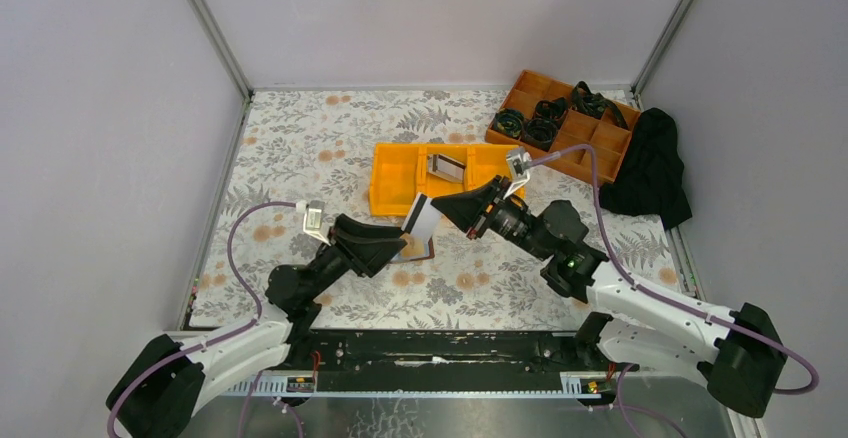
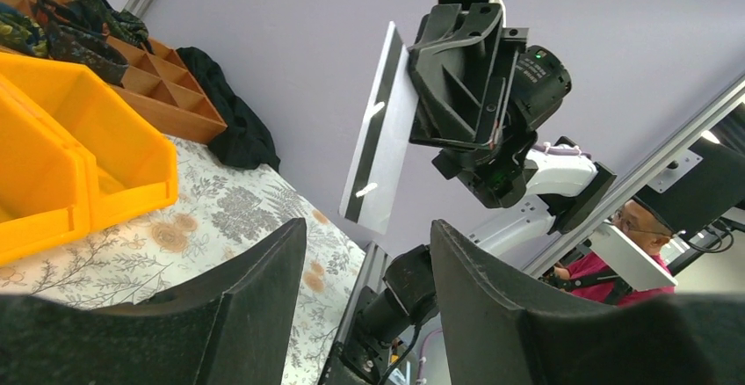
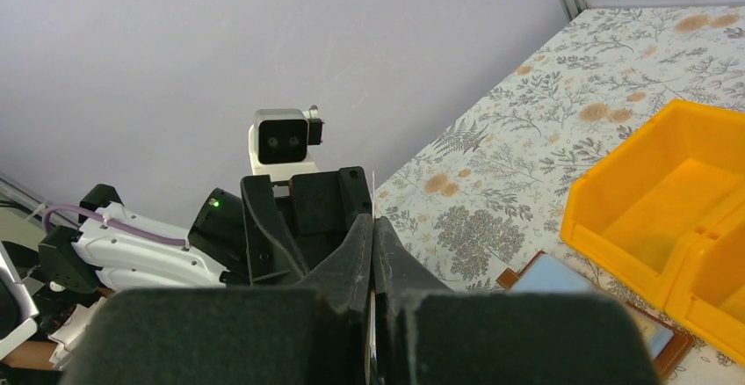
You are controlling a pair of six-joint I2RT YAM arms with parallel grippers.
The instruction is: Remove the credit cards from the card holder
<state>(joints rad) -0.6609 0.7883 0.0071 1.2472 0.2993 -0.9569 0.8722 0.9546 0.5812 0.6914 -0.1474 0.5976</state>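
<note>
Right claw (image 3: pixel 372 223) is clamped flat on a thin silvery-grey plastic credit card with a dark stripe (image 2: pixel 379 134). It grips one end, and the card is up in the air off the floral-patterned tabletop (image 1: pixel 300 148), roughly on edge and tilted. From the right wrist, only the card's thin edge shows between the closed fingers.

Left claw (image 2: pixel 367 236) stands wide, nothing between its fingers (image 2: pixel 250 306). The card sits just past its tips, not touching as far as the left wrist view shows. In the top view the two claws face each other mid-tabletop with the card between them.

Brown flat card holder (image 3: pixel 509 274) lies on the tabletop under where the claws meet. A pale blue-grey face shows on top of it; can't tell if that's another card.

Just behind: yellow plastic bins (image 1: pixel 395 183) side by side. A small silvery-grey rectangle with a dark band (image 1: pixel 447 168) lies in the middle one.

Far right corner: orange-brown wooden divided tray (image 1: pixel 610 138) with black coiled straps (image 1: pixel 540 123) in several compartments. A black cloth (image 1: pixel 650 168) is bunched just beside it, against the right wall.
</note>
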